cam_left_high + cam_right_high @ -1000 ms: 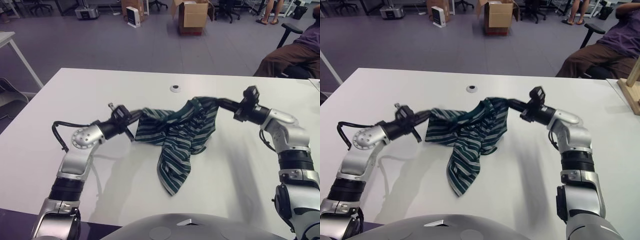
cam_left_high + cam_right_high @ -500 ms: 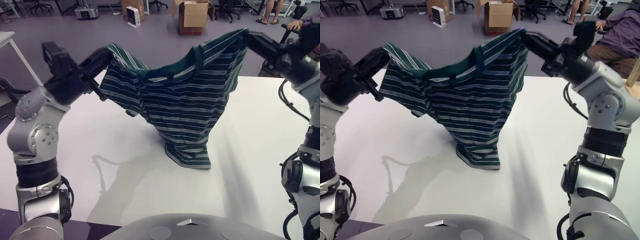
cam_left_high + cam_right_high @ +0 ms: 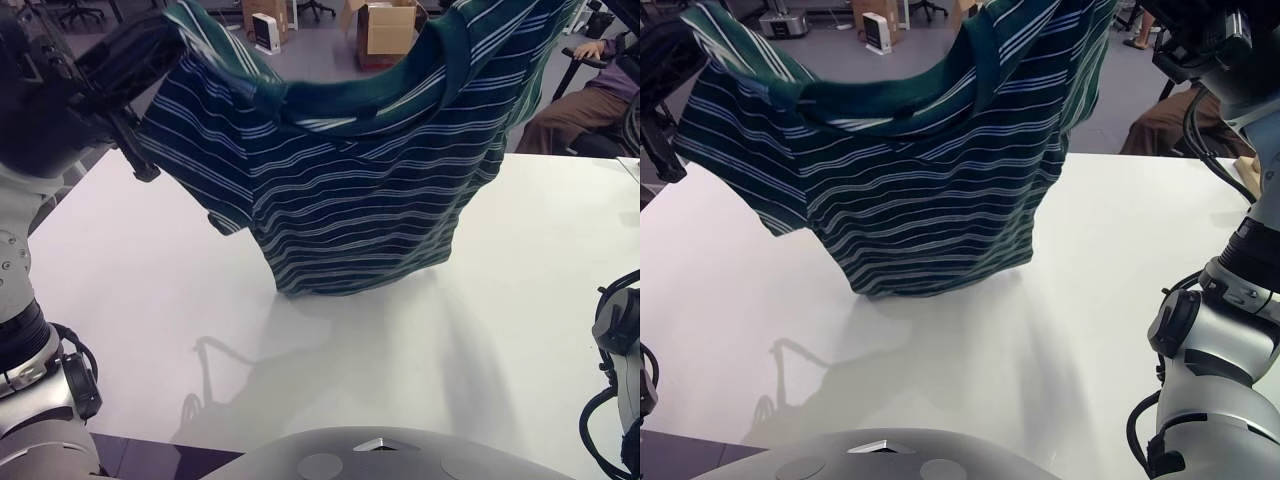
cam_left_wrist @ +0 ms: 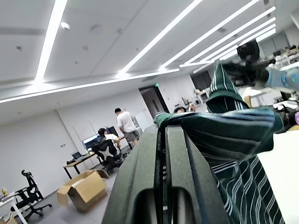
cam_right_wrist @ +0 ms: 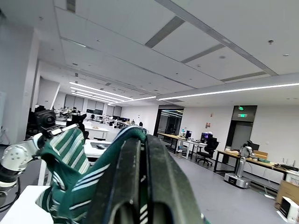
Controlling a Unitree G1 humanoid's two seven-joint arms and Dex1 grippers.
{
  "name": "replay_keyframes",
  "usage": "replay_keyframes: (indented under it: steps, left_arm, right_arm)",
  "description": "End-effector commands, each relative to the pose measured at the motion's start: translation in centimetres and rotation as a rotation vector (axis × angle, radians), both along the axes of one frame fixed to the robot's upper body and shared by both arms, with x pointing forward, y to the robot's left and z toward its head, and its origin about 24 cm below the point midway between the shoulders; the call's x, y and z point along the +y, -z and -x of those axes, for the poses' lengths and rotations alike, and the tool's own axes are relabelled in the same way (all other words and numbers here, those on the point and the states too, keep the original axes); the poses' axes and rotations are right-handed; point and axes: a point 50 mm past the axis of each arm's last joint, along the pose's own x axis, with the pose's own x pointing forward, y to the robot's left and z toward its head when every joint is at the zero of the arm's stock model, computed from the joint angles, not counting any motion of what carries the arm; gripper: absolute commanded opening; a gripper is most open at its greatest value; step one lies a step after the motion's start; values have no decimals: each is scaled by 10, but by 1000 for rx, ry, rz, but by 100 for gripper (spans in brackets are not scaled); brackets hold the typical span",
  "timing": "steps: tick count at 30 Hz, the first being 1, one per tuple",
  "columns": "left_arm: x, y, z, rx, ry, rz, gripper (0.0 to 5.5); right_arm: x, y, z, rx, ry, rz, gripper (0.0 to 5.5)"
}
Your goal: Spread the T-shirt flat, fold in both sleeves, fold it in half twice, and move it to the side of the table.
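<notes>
Left wrist view: T-shirt [image 4: 233, 128] in hand [image 4: 163, 133]

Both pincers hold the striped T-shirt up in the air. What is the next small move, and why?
Probably lower both arms together, moving forward, so the T-shirt lays out flat on the table. The left pincer and the right pincer are each shut on an upper corner, wide apart. The cloth hangs open between them, its hem close to the tabletop.

shirt [image 3: 360, 190]: soft matt cloth | table [image 3: 520, 330]: smooth white, faint sheen | left gripper [image 4: 162, 134], right gripper [image 5: 141, 141]: dark matt plastic
</notes>
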Motion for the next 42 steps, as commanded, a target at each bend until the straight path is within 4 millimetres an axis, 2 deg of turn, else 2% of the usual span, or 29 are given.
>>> replay_keyframes:
  steps: [1, 7, 12, 15, 18, 21, 24, 27, 30, 35, 42]
  left_arm:
    - [4, -4, 8, -3, 1, -13, 0]
    - [3, -28, 31, -83, 80, 21, 0]
    - [10, -52, 53, -154, 127, 58, 0]
    - [6, -49, 58, -139, 123, -5, 0]
    - [0, -42, 61, -108, 163, -39, 0]
    - [0, -25, 52, -33, 129, -99, 0]
    - [5, 1, 35, 78, 60, -148, 0]
    - [0, 29, 21, 173, 57, -181, 0]
    - [-4, 52, 10, 238, 41, -202, 0]
    - [0, 76, -8, 296, -30, -199, 0]
    - [-3, 115, -38, 401, -89, -192, 0]
  right_arm:
    - [5, -7, 6, -2, -15, 1, 2]
    - [2, -26, 21, -69, -72, -46, 2]
    - [2, -30, 37, -108, -127, -58, 2]
    - [0, -27, 44, -109, -143, -69, 2]
    - [-3, -18, 42, -79, -132, -57, 2]
    - [-4, 5, 24, 8, -63, -14, 2]
    - [-1, 32, 8, 91, -8, 53, 2]
    - [4, 58, -4, 163, 24, 113, 2]
    - [5, 72, -10, 201, 52, 134, 2]
    - [10, 95, -23, 265, 117, 181, 2]
    - [11, 139, -46, 378, 278, 281, 2]
